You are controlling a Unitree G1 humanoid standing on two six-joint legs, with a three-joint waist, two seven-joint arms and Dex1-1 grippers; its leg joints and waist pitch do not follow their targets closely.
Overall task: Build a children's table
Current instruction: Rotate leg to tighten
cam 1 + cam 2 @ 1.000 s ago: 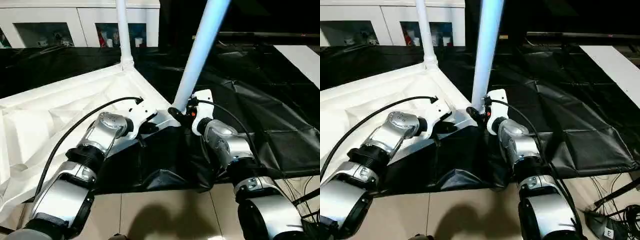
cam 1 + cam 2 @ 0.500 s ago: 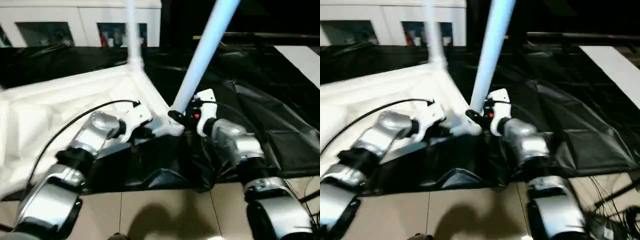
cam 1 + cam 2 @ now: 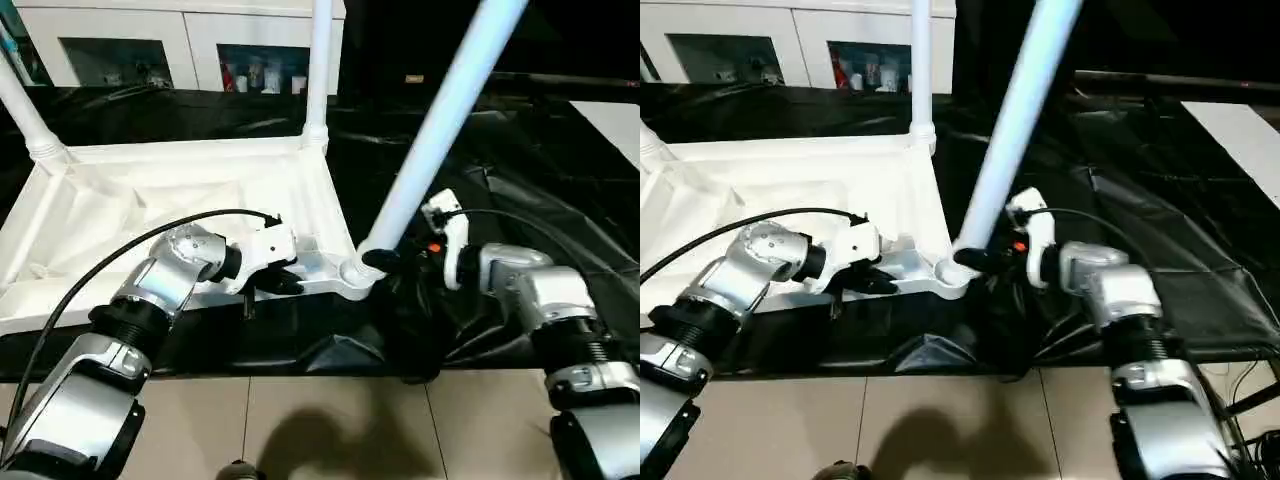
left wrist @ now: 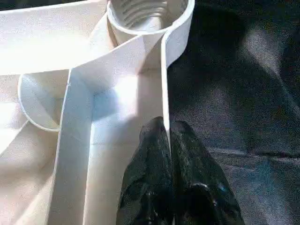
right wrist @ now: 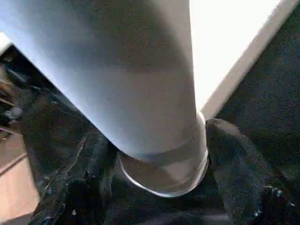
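The children's table tabletop lies upside down, ribbed side up, on the black sheet. Two white legs stand upright in its far corners, one on the left and one on the right. A third leg leans to the right, its lower end at the near right corner socket. My right gripper is shut on that threaded end, one finger on each side. Whether the end sits inside the socket I cannot tell. My left gripper is shut on the tabletop's thin near rim, close to the socket.
The black-sheeted work table stretches to the right and back, its sheet bunched at the front edge. A white cabinet with glass doors stands behind. Tiled floor lies below the edge. A white panel is at far right.
The tabletop has turned and shifted to the right, bringing the far left leg into view. Both grips are as before, and the held leg's end stays at the near right corner.
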